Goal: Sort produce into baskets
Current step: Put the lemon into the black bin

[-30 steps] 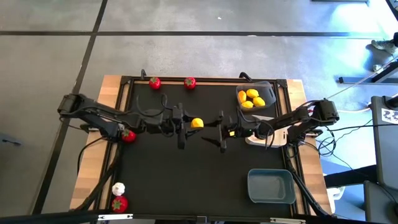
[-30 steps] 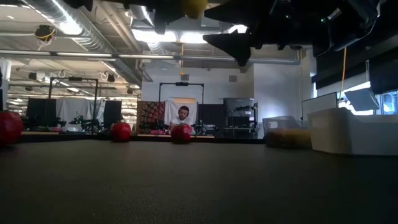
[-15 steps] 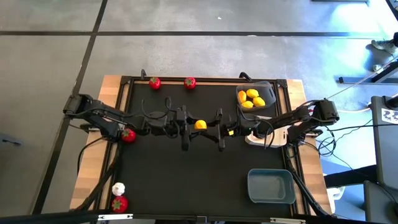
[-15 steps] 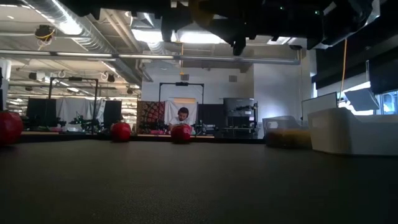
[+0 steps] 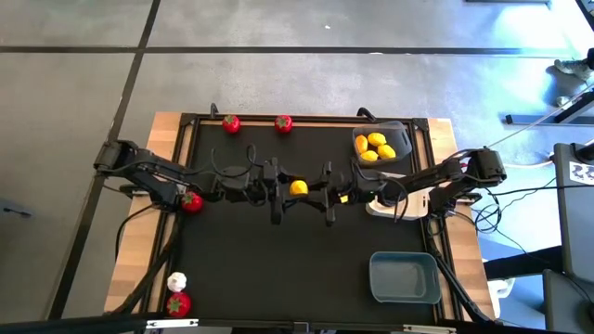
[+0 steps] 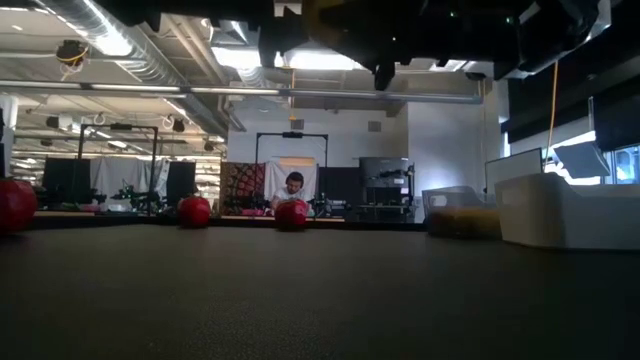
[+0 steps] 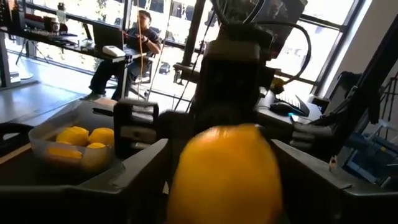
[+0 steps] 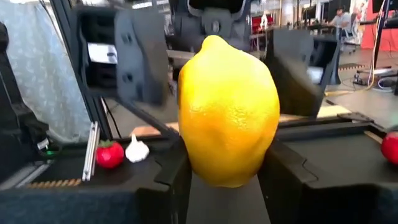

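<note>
A yellow lemon (image 5: 298, 187) hangs high over the middle of the black mat, between my two grippers, which face each other. My right gripper (image 5: 314, 190) comes from the table's right and is shut on the lemon (image 8: 227, 106). My left gripper (image 5: 286, 189) comes from the left and is open. Its fingers (image 8: 142, 59) stand on either side of the lemon, apart from it. Red fruits (image 5: 231, 123) (image 5: 284, 122) lie at the far edge. Another red fruit (image 5: 191, 201) lies under the left arm. My right gripper pinches the lemon's lower flanks (image 8: 189, 163) between its two fingers (image 8: 174, 186). The fingers come in level from the table's right. The lemon is lifted well clear of the mat, one pointed end up.
A clear plastic container (image 5: 402, 132) at the far right holds several lemons. A white basket (image 5: 382, 208) sits under the right arm. A blue-grey basket (image 5: 376, 265) stands at the near right. A white garlic bulb (image 5: 176, 280) and a red fruit (image 5: 177, 303) lie at the near left.
My right gripper, wide open a second ago, has shut its fingers on the lemon that my left gripper was holding out. The lemon has shifted slightly toward the right gripper and stays up in the air.
</note>
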### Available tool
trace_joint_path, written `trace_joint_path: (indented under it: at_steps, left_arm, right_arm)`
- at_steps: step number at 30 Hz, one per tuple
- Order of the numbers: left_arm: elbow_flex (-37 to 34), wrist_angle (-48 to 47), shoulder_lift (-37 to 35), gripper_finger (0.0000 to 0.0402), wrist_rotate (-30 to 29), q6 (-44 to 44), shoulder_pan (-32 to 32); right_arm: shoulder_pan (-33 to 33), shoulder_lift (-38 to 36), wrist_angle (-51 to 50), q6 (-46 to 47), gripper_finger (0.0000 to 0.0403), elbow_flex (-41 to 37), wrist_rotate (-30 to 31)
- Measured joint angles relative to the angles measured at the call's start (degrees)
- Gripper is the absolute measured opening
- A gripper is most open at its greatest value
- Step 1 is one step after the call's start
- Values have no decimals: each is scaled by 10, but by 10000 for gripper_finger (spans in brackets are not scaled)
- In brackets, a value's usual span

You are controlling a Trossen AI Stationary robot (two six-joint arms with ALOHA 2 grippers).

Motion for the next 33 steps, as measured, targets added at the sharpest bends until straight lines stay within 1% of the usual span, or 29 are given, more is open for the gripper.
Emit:
trace_joint_path:
  at_steps: [2, 5, 11, 16, 20, 24, 26, 29, 33]
  left_arm:
    - [0, -3, -1, 281, 0, 0, -2]
    - [0, -21, -7, 289, -1, 12, -8]
    - [1, -30, -8, 290, -10, 15, -9]
    - [1, -32, -8, 290, -3, 15, -12]
    - [1, -33, -8, 290, -8, 15, -10]
    - [1, -34, -8, 290, -7, 15, -11]
    - [1, -35, -8, 290, -8, 15, -10]
    - [1, -35, -8, 290, -10, 15, -10]
    - [1, -45, -8, 290, -10, 15, -10]
  right_arm:
    - [0, -5, -22, -4, 142, 0, 0]
    - [0, -30, -62, -27, 138, 0, 21]
    - [2, -114, -206, -65, 145, 0, 96]
    - [-2, -195, -348, -66, 146, 0, 219]
    - [0, -259, -469, -63, 146, 0, 307]
    - [-2, -312, -556, -52, 147, 0, 399]
    - [-6, -335, -598, -46, 147, 0, 431]
    - [-29, -360, -649, -30, 147, 0, 446]
    - [-88, -372, -710, -11, 147, 0, 447]
